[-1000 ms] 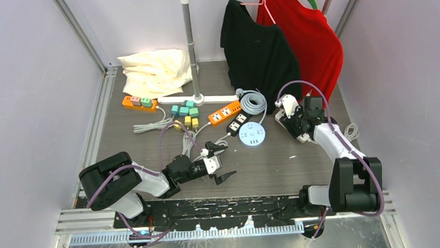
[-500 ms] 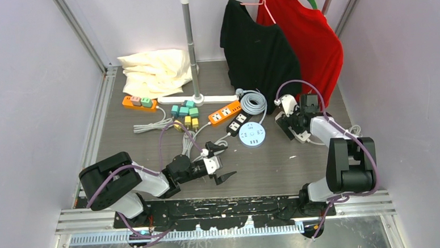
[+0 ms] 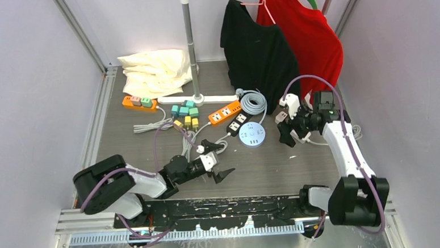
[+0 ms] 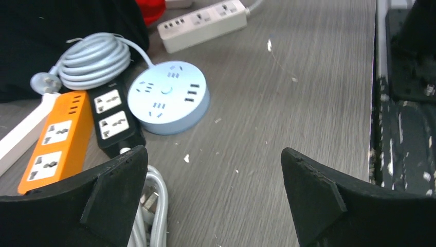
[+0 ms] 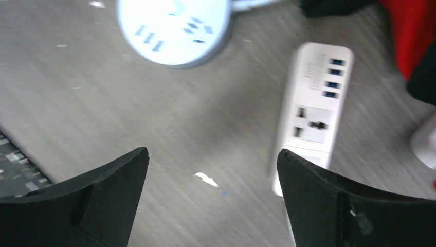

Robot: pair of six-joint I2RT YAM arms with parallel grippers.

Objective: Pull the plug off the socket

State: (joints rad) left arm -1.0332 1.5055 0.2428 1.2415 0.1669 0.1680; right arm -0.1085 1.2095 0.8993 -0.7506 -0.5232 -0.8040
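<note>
Fingers of the right gripper point(image 5: 213, 170) stand wide apart with nothing between them, hovering just above the white power strip point(image 5: 313, 110) on the right side of the table point(image 5: 103, 103). The strip's universal socket point(image 5: 312, 125) sits almost straight below and shows bare holes; its row of small ports is bare too. No plug sits in it, so the pull itself looks done and the plug let go. Where the plug lies I cannot say for sure: a white shape at the edge of the right wrist view point(image 5: 425, 139) may be it, but too little shows.

The left gripper point(image 4: 213, 170) is likewise spread open and empty, low over the table near the middle. Ahead of it lie the round blue hub point(image 4: 168, 96), the black strip point(image 4: 115, 116) and the orange strip point(image 4: 56, 136), every socket visible on them unoccupied.

What seems left is only for both arms to draw back.
</note>
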